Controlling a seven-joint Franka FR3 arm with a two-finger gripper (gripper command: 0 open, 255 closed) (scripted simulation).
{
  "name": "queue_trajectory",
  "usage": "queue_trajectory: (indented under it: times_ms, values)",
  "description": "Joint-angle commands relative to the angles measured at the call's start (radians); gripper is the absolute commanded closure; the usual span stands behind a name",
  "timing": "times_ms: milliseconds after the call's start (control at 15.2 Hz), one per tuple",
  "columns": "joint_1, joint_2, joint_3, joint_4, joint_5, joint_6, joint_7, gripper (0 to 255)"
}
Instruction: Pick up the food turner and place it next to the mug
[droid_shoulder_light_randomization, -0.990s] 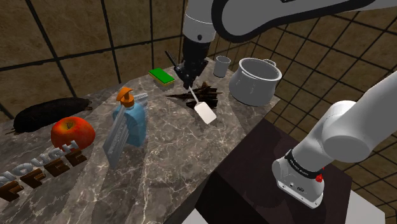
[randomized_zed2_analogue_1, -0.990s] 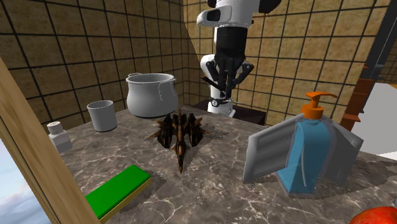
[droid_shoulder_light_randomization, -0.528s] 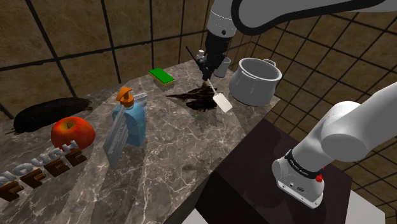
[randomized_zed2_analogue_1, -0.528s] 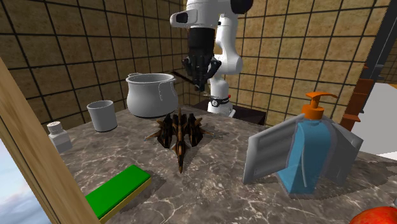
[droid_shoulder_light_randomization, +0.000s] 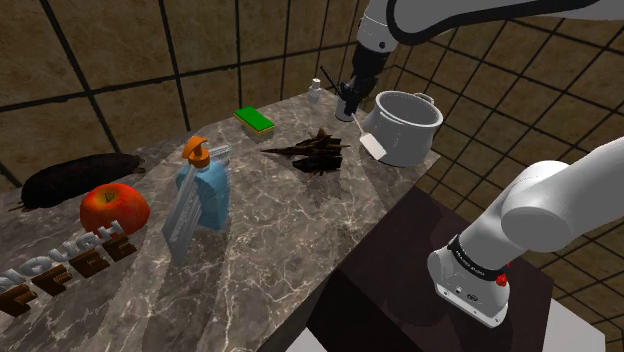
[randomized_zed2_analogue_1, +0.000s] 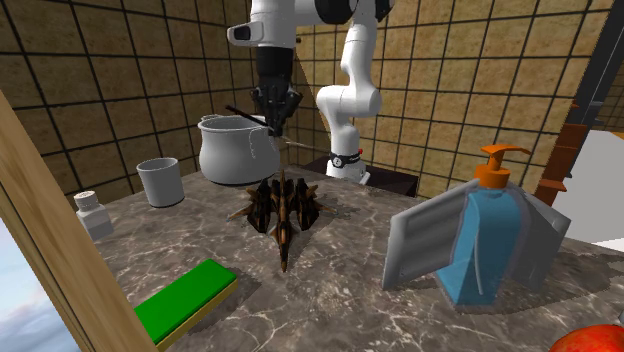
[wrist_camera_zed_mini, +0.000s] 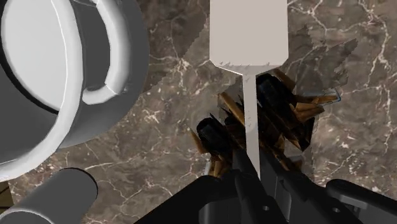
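My gripper (droid_shoulder_light_randomization: 349, 96) is shut on the food turner (droid_shoulder_light_randomization: 371, 144), which has a black handle, a thin white shaft and a flat white blade. It hangs in the air, blade tilted down in front of the grey pot (droid_shoulder_light_randomization: 402, 126). From the second exterior view the gripper (randomized_zed2_analogue_1: 272, 118) hovers above the pot's rim (randomized_zed2_analogue_1: 236, 124), and the grey mug (randomized_zed2_analogue_1: 160, 182) stands on the counter to the pot's left. The wrist view has the fingers (wrist_camera_zed_mini: 275, 180) clasping the shaft, the turner's blade (wrist_camera_zed_mini: 248, 32) over marble, and the mug (wrist_camera_zed_mini: 54, 196) beside the pot (wrist_camera_zed_mini: 57, 76).
A brown spiky object (droid_shoulder_light_randomization: 316, 153) lies mid-counter below the gripper's path. A green sponge (droid_shoulder_light_randomization: 254, 120), a small white bottle (randomized_zed2_analogue_1: 92, 214), a blue soap dispenser (droid_shoulder_light_randomization: 203, 190), a red apple (droid_shoulder_light_randomization: 113, 208) and wooden letters (droid_shoulder_light_randomization: 60, 266) also sit on the marble counter (droid_shoulder_light_randomization: 260, 230).
The arm has carried the turner away from above the spiky object toward the pot and mug, rightward and back in the shoulder view. The grip has stayed shut.
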Motion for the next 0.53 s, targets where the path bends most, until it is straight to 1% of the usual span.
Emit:
queue_trajectory:
  times_ms: [0,462]
  values:
    - [-0.021,-0.001,-0.037,-0.003,-0.010,0.000,-0.053,255]
    - [-0.095,0.013,-0.163,0.009,-0.044,0.001,-0.233,255]
